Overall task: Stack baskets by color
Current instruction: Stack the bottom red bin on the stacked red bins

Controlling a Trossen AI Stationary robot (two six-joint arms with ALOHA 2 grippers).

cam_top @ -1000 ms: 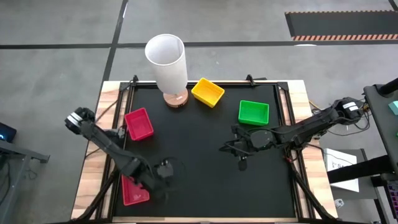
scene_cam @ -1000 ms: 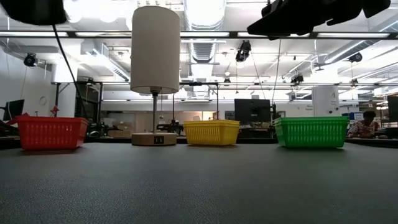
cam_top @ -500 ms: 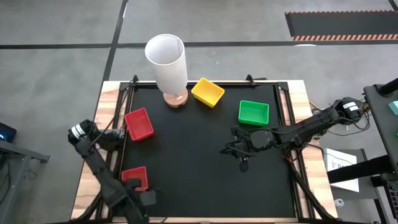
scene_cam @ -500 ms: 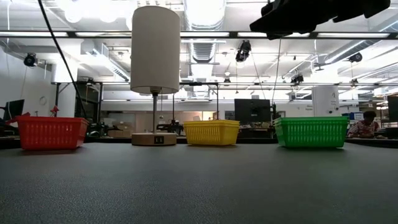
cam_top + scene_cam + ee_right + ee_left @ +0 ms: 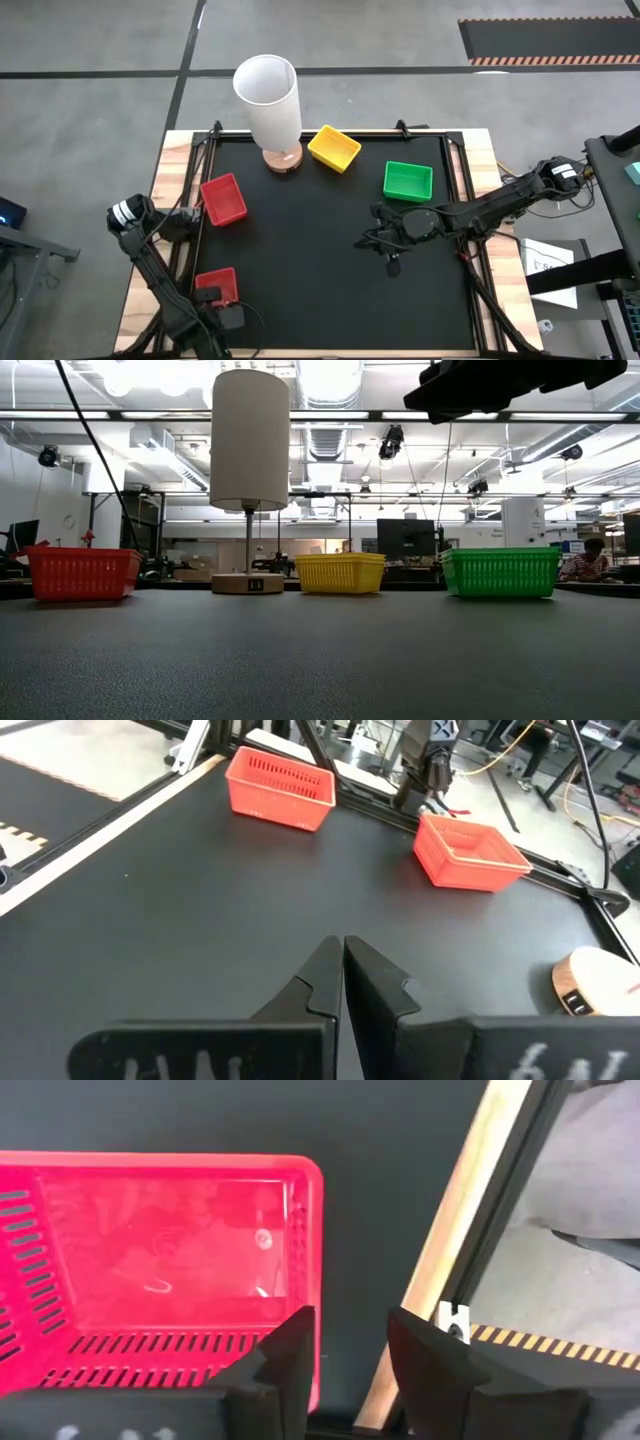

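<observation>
Two red baskets rest on the black mat: one (image 5: 223, 198) at mid left and one (image 5: 217, 285) at the near left, which fills the left wrist view (image 5: 150, 1270). A yellow basket (image 5: 334, 148) stands at the far middle and a green one (image 5: 408, 181) at the far right. My left gripper (image 5: 218, 312) points down at the near side of the near-left red basket, open, with bare mat between its fingers (image 5: 350, 1355). My right gripper (image 5: 390, 266) hangs shut over the mat right of centre, holding nothing (image 5: 342, 970). My left gripper comes from above at the near wall of the near-left red basket. One finger (image 5: 290, 1360) overlaps that wall's rim (image 5: 314, 1250), and the other stands outside over the mat. Whether the finger touches the rim I cannot tell.
A tall white cylinder lamp (image 5: 268, 95) on a round wooden base stands at the far edge, left of the yellow basket. The mat's middle lies bare. Wooden table strips and black frame bars run along the left (image 5: 150, 260) and right sides.
My left arm has swung from over the mat toward the table's near left corner and tipped to point straight down. The near-left red basket now lies a little farther from the near edge than a second ago. My right arm has kept still.
</observation>
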